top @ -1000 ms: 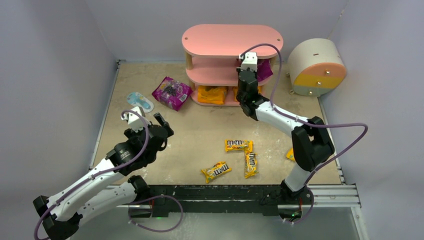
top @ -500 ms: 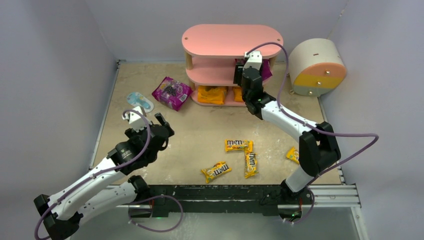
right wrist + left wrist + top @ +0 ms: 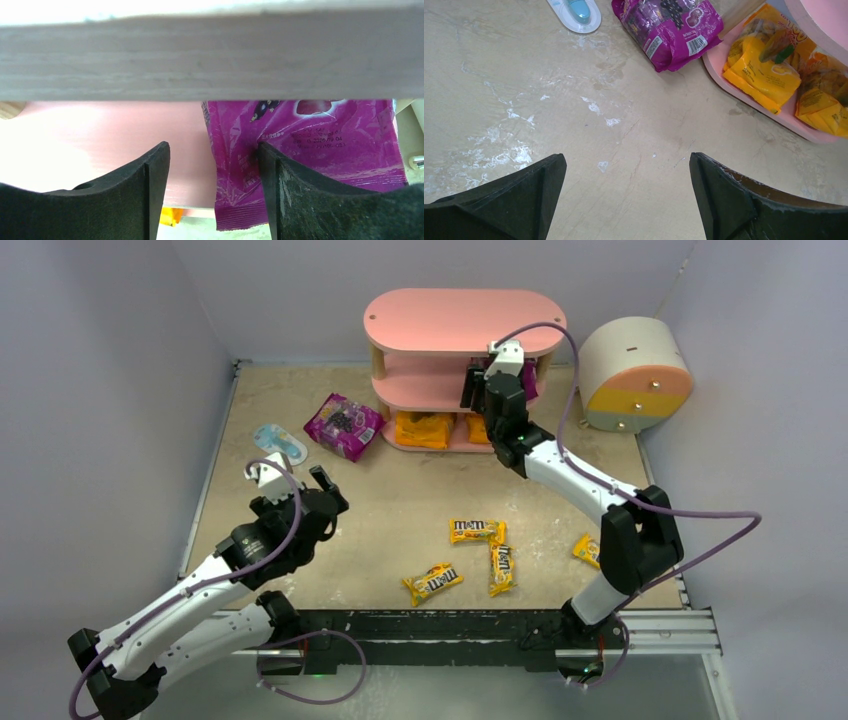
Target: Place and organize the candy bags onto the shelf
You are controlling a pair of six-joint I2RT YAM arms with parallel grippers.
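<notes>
Large bag (image 3: 320,145) on shelf (image 3: 465,320) middle tier — second bag (image 3: 343,425) on table (image 3: 400,510), left of shelf.

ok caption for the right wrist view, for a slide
Open right claw facing the shelf, purple bag lying on its pink tier

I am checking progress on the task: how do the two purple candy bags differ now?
The first bag lies flat on the table, left of the shelf; the second bag rests on the shelf's middle board, one end overhanging its edge. No gripper touches the first bag; the second bag lies partly between the open fingers of the right gripper. Both are shiny purple.
</notes>
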